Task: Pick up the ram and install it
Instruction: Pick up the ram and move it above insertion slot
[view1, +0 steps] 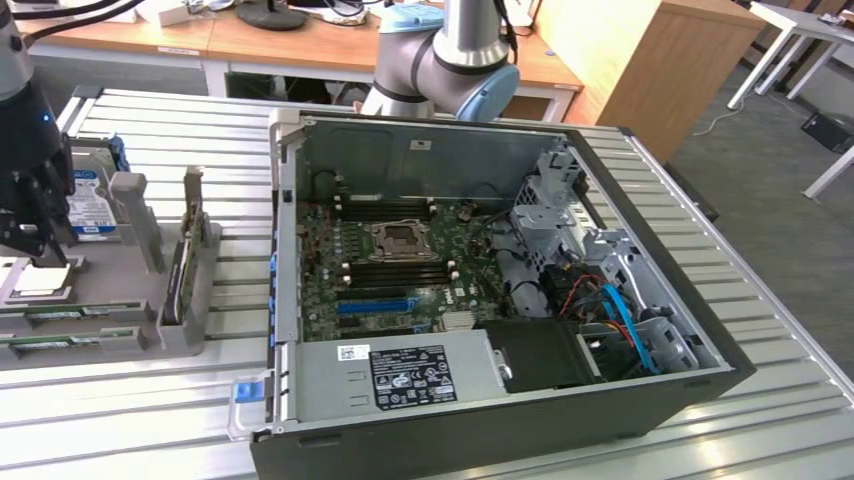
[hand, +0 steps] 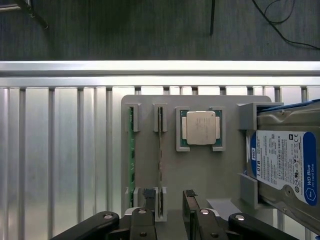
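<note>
Wrist view is showing the gripper (hand: 168, 193) hanging low over the gray tray (hand: 200, 175), with its jaws standing apart and gripping nothing. The ram (hand: 160, 150) is standing on edge in its tray holders, and one end of it is lying in the gap between the two open fingers, nearer to one finger than the other. A second green stick (hand: 132, 155) is sitting in the neighbouring holders, just beside the first. Further along the tray, a processor chip (hand: 201, 127) is resting in its square pocket, and a hard drive (hand: 282, 165) is leaning in the end bracket. In the exterior view, the open computer case (view1: 694, 375) is lying on the slatted table (view1: 787, 420), well apart from the tray, with its motherboard (view1: 461, 255) exposed. Judging from this, the pickup is only being approached: the ram is not yet gripped or lifted, and installation is not yet started.
</note>
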